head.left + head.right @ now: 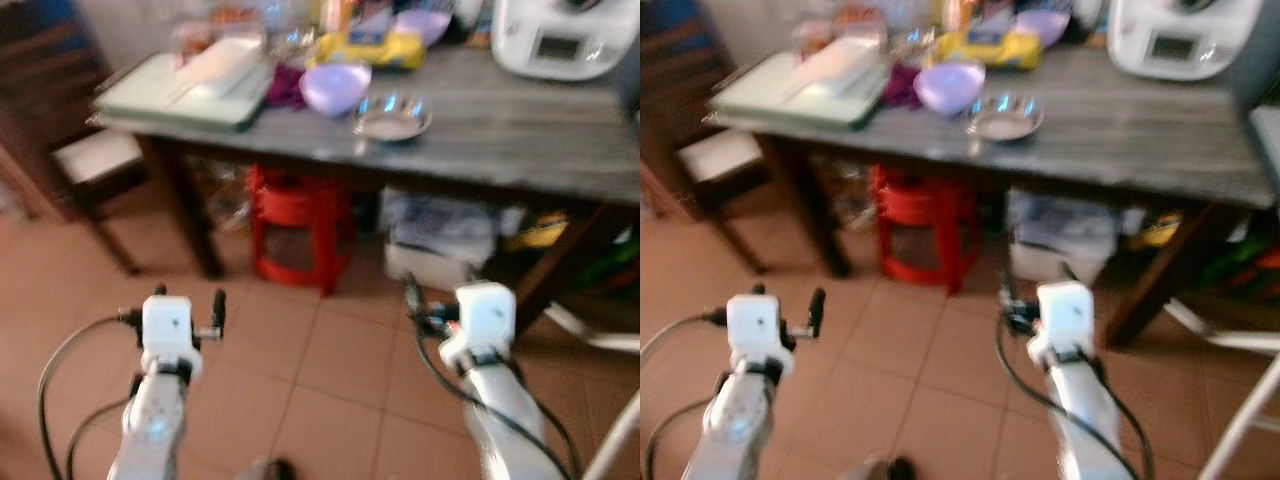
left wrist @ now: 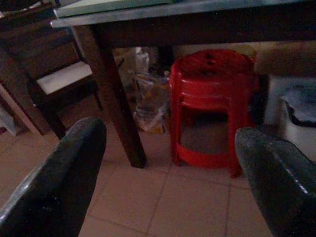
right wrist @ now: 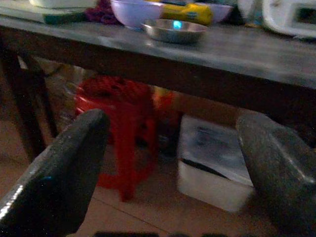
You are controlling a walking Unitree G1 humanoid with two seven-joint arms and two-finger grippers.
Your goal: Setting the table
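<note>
Legible text: none. All views blurred or dim.

White appliance [image 1: 565,35] on tabletop [image 1: 500,130]: grey display panel on front, no digits or brand readable. Yellow package [image 1: 368,48] at back of tabletop: dark patch on it, poss. a label, too smeared to read. Pale green tray [image 1: 170,92] w/ white item on it: no markings made out. Steel bowl [image 3: 174,30]: blue-green glint only, not text. Red stool [image 2: 212,106] under tabletop: moulded plastic, no lettering seen.
</note>
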